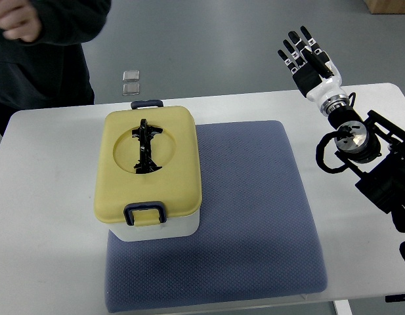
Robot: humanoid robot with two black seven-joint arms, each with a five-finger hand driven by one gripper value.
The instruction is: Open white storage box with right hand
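While raised well right of the storage box [149, 172], right hand [307, 56] with fingers spread, gripping nothing, likely readying a reach; box on blue mat [255, 216], yellow lid [148, 157] shut, front latch [145, 213] fastened, person [38, 52] behind box

A blue-grey mat [255, 210] covers the white table [51, 197] just left of the robot hand [307, 56]; farther left, a person's dark sleeve [58, 39] shows.

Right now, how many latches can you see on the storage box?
2: one latch on the near edge of the yellow lid, one latch on the far edge. Others may be hidden.
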